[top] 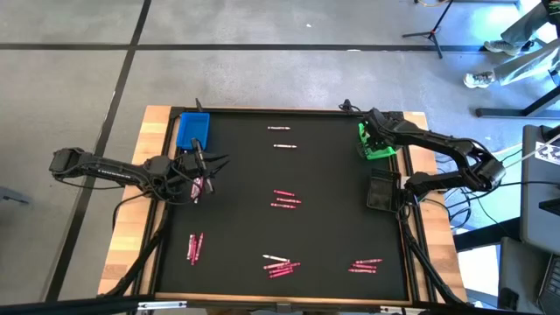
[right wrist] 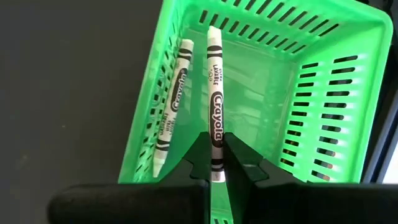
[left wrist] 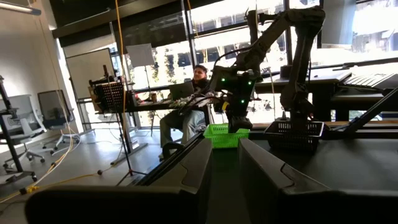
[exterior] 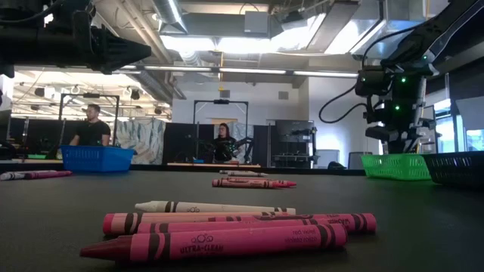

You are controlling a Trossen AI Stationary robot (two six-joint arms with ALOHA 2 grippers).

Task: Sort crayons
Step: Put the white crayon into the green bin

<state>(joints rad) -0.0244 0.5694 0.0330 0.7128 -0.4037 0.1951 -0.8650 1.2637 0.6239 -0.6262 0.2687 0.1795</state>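
We find the right pincer (right wrist: 215, 167) clenched on a white crayon (right wrist: 214, 112), held over the open green basket (right wrist: 323, 93) at the right rear of the worktop (top: 332, 166). A second white crayon (right wrist: 172, 106) lies inside that basket, against its slotted wall. Just in front of the green basket stands a black basket (top: 382, 193).

The left pincer (top: 199, 171) hovers near the left edge of the worktop, in front of the blue basket (top: 192, 129). We see pink crayons on the worktop beneath it in the high view; nothing is between its fingers.

The remaining crayons lie loose on the worktop — two singles near the rear centre (top: 280, 129), a pink cluster at the centre (top: 285, 199), a pair at front left (top: 195, 248), a group with one white stick at front centre (top: 280, 264), and a group at front right (top: 367, 264).

A seated person (exterior: 224, 141) shows in the room behind.
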